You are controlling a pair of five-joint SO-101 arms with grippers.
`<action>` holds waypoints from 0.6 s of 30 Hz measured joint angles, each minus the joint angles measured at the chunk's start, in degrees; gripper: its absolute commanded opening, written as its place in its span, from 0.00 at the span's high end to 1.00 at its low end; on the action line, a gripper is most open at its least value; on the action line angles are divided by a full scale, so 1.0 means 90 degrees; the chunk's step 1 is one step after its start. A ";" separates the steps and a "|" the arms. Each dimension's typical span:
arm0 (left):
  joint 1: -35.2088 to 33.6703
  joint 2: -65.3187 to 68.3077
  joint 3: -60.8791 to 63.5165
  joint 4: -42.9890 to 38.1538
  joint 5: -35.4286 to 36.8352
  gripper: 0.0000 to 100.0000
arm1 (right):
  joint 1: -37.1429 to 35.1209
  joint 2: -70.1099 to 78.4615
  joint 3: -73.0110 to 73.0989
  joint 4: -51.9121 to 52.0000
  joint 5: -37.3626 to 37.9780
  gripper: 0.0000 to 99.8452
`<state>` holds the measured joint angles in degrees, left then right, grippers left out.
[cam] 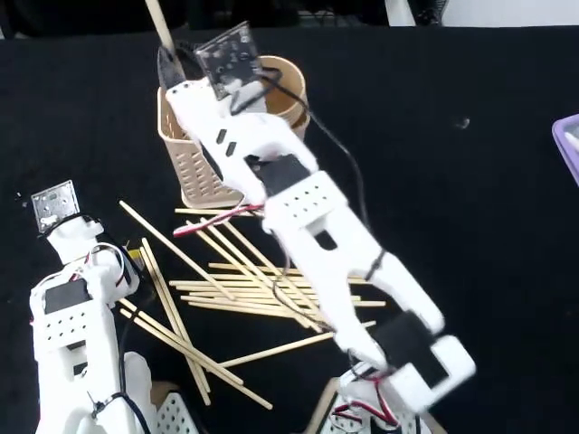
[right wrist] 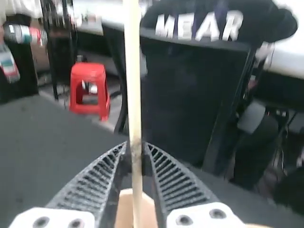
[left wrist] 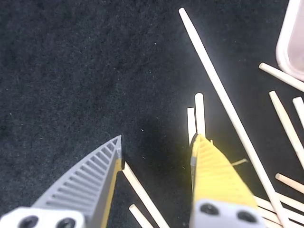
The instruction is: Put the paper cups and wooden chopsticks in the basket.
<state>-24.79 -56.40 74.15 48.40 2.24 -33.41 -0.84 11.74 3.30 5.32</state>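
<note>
Wooden chopsticks (cam: 244, 289) lie scattered in a loose heap on the black desk (cam: 470, 226), toward its near edge, and the right arm stretches across them, hiding part of the heap. The right gripper (right wrist: 135, 152) pinches one upright chopstick (right wrist: 132, 71) above the tan basket (cam: 185, 163) near the desk's far edge, where a paper cup (cam: 288, 86) sits close by, half hidden by the arm; whether it is inside the basket I cannot tell. Near the left edge the left gripper (left wrist: 156, 140) hangs spread over stray sticks, and a purple thing (cam: 567, 145) shows at the right edge.
</note>
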 measured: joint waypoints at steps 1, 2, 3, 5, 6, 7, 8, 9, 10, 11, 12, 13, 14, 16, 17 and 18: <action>0.0000 0.0000 0.0000 0.0000 0.0000 0.76 | 0.0000 0.0049 -0.0049 0.0166 0.0000 0.82; 0.0000 0.0000 0.0000 0.0000 0.0000 0.76 | 0.0000 0.0059 -0.0166 0.0420 0.0000 0.78; 0.0000 0.0000 0.0000 0.0000 0.0000 0.76 | 0.0000 0.0059 -0.0313 0.0733 -0.0049 0.77; 0.0000 0.0000 0.0000 0.0000 0.0000 0.76 | 0.0000 0.0059 -0.0703 0.1573 -0.0274 0.78; 0.0000 0.0000 0.0000 0.0000 0.0000 0.76 | 0.0000 0.0059 -0.0908 0.2042 -0.0371 0.79; 0.0000 0.0000 0.0000 0.0000 0.0000 0.76 | 0.0000 0.0039 -0.1143 0.2540 -0.0449 0.80; 0.0000 0.0000 0.0000 0.0000 0.0000 0.76 | 0.0000 -0.0059 -0.1348 0.3048 -0.0469 0.81; 0.0000 0.0000 0.0000 0.0000 0.0000 0.76 | 0.0000 -0.0205 -0.1534 0.3556 -0.0488 0.82; 0.0000 0.0000 0.0000 0.0000 0.0000 0.76 | 0.0000 -0.0400 -0.1709 0.4054 -0.0498 0.83; 0.0000 0.0000 0.0000 0.0000 0.0000 0.76 | 0.0000 -0.0645 -0.1827 0.4523 -0.0498 0.84; 0.0000 0.0000 0.0000 0.0000 0.0000 0.76 | 0.0000 -0.0889 -0.1895 0.5001 -0.0498 0.85; 0.0000 0.0000 0.0000 0.0000 0.0000 0.76 | 0.0000 -0.1153 -0.1934 0.5490 -0.0498 0.85; 0.0000 0.0000 0.0000 0.0000 0.0000 0.76 | 0.0000 -0.1387 -0.1934 0.5968 -0.0498 0.86; 0.0000 0.0000 0.0000 0.0000 0.0000 0.76 | 0.0000 -0.1836 -0.1905 0.6926 -0.0488 0.85; 0.0000 0.0000 0.0000 0.0000 0.0000 0.76 | 0.0000 -0.2032 -0.1797 0.7346 -0.0410 0.85; 0.0000 0.0000 0.0000 0.0000 0.0000 0.76 | 0.0000 -0.2198 -0.1631 0.7678 -0.0254 0.85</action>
<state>-24.79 -56.40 74.15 48.40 2.24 -33.41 -20.62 -2.95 72.40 3.03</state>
